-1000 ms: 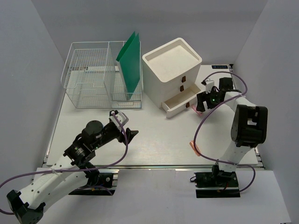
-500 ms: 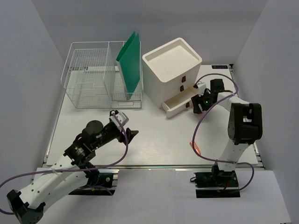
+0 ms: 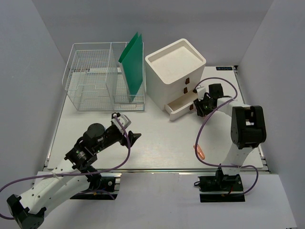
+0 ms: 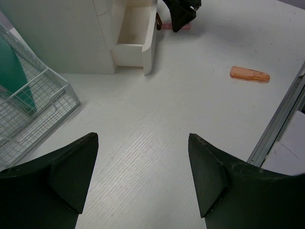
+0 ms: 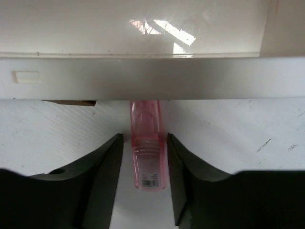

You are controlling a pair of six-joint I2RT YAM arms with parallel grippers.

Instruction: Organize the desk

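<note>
The right jaws stand half spread either side of a pink tube (image 5: 147, 157). A sliver of bench (image 5: 238, 129) shows along the tube's left flank, so they are not yet pinching it. The tube is smooth, round, translucent plastic lying flat, and an off-centre squeeze could make it roll or squirt away. Its far end disappears at the drawer front (image 5: 143, 76). We cannot tell whether it is tucked beneath or merely hidden; lifted straight up, it might catch there. The drawer belongs to a glossy, round-cornered white drawer box (image 3: 174, 67). The bench, matte white and finely ribbed, carries everything, with a metal rail (image 4: 279, 117) along its near edge and an orange tube (image 4: 249, 74) near that rail. The left jaws hang wide apart above the bench, holding nothing.
</note>
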